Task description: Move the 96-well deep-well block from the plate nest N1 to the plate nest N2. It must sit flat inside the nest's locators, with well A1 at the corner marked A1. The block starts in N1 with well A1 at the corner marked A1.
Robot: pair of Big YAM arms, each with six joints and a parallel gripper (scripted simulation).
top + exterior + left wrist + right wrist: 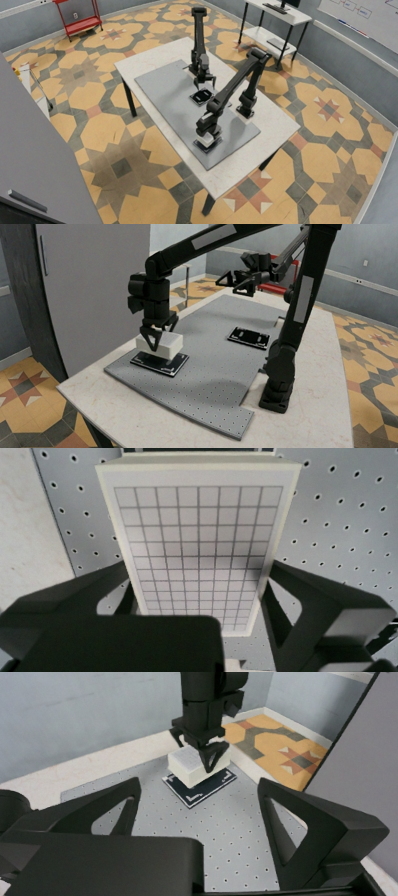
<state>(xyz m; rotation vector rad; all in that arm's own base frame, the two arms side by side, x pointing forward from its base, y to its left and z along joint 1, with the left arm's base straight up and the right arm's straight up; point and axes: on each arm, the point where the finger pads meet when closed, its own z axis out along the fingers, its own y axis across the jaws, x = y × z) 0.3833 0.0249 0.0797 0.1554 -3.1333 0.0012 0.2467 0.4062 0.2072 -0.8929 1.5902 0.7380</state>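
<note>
96-well deep-well block (205, 140) (168, 345) (200, 548) (189, 767) hung just above one plate nest (206, 149) (178, 365) (199, 793), gripped between fingers of left hand (209, 137) (162, 340) (199, 560) (197, 762), spread nearly full width; other plate nest (202, 96) (249, 338) held no block; right hand (205, 88) (226, 287) (199, 780) hovered wide open, nothing in grasp; both nests lay on perforated board (168, 90) (205, 379) (340, 523) (225, 847) atop table (267, 134) (320, 379) (25, 523) (30, 789)

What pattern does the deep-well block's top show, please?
A dark grid on pale grey; the left wrist view shows it best.

My left arm (237, 79) (214, 238) (202, 699) reaches out and bends down at the wrist, its gripper (209, 137) (163, 340) (199, 570) (195, 758) pointing downward, fingers gripping; my right gripper (205, 88) (226, 287) (199, 783) hangs well apart from it, fingers spread wide
</note>
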